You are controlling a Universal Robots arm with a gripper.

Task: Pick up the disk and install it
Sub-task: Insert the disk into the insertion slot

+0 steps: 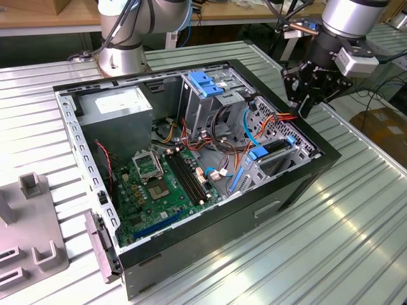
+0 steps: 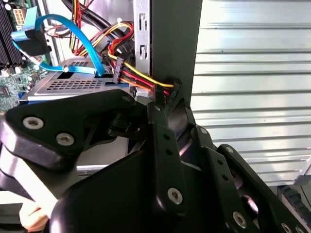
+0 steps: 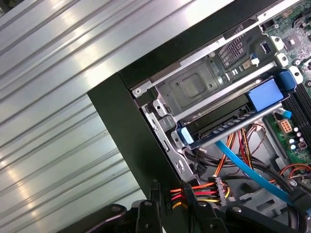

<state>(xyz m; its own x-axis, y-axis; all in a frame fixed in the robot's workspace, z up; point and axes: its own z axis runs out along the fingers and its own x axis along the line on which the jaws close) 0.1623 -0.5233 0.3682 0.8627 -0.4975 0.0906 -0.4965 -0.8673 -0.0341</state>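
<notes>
The disk (image 1: 275, 147) sits in the drive bay at the corner of the open computer case (image 1: 299, 184) on the exterior view's right, its blue carrier frame showing along the edge. In the first wrist view the disk (image 3: 228, 127) lies slotted under the grey metal bay, with a blue tab at one end. My gripper (image 1: 305, 109) hangs above and just outside that corner of the case, partly open with nothing in it. In both wrist views the gripper (image 2: 170, 104) (image 3: 160, 194) stands over the case's black wall, close to a bundle of red, yellow and orange power cables (image 2: 133, 73).
A thin blue cable (image 3: 252, 170) and coloured wires run beside the bay. A tall metal cage with a wide blue tab (image 1: 206, 82) stands at the back of the case. The motherboard (image 1: 162, 184) fills the floor. A grey fixture (image 1: 32, 235) rests on the ribbed metal table (image 1: 356, 241).
</notes>
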